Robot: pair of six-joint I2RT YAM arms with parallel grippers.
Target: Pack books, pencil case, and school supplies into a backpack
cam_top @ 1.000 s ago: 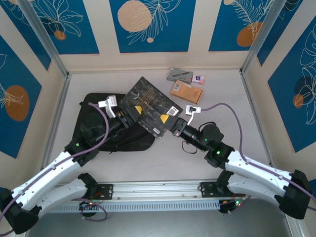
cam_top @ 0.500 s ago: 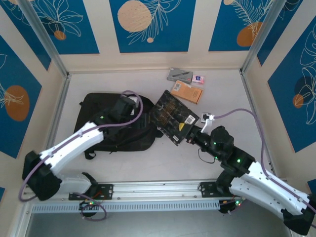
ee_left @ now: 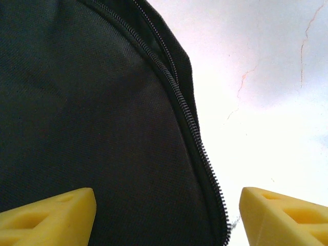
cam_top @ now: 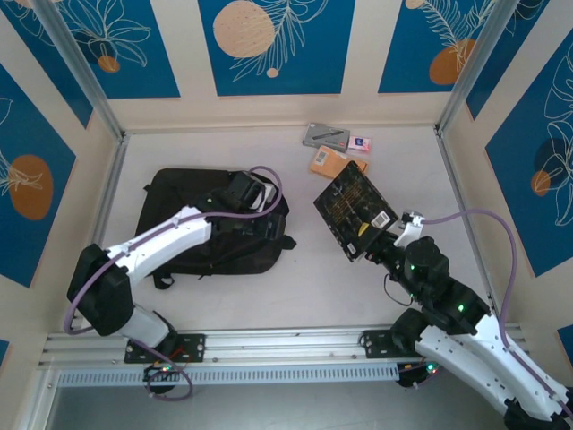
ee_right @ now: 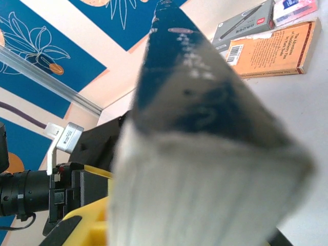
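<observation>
Black book held up off the table, right of the backpack on its left half.
The right claw grips its near corner; the left claw is nearer the bag, spread open over the zip.

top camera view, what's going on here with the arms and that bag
Two robot arms are packing a backpack. The right claw is shut on a black book with gold print, holding it tilted above the table right of the bag. The left claw is open over the backpack's zip, holding nothing. An orange book, the grey pencil case and a small eraser lie at the far side, unpacked.
</observation>
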